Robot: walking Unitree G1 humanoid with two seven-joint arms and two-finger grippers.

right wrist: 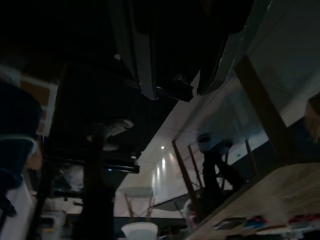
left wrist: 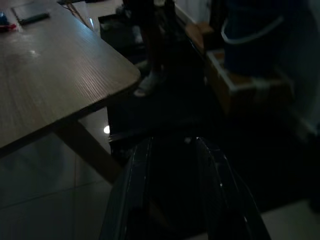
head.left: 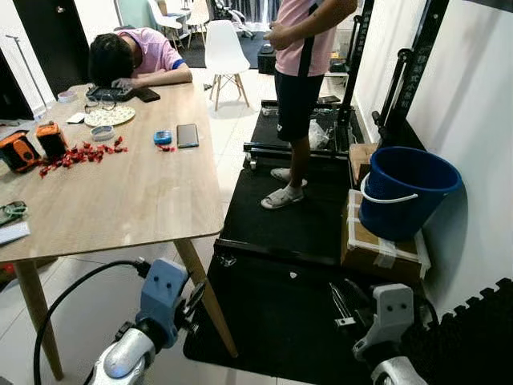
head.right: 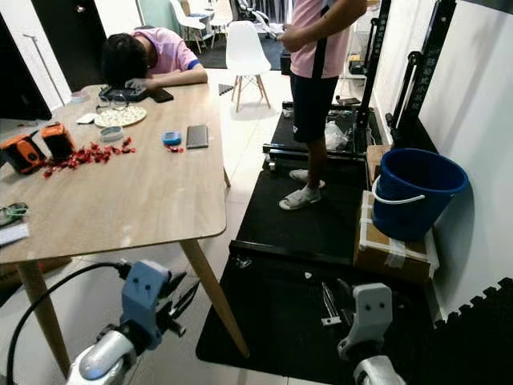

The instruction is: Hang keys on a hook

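Wooden table [head.left: 120, 200] stands before us; our left gripper [head.left: 192, 301] hangs beside its corner leg, fingers parted, empty. Right gripper is open and empty too.

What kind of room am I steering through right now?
Likely a lived-in home's dining or living area: a wooden table strewn with small items where a person rests head-down, a white chair on a tiled floor, and a blue bucket on a cardboard box.

Wooden table [head.left: 136, 200] is carrying a phone [head.left: 187, 135], blue tin [head.left: 163, 137], plate [head.left: 110, 116] & red bits [head.left: 80, 154]. Two orange tools [head.left: 32, 147] are sitting at its left edge. Keys [head.left: 11, 211] are lying nr the front-left corner.
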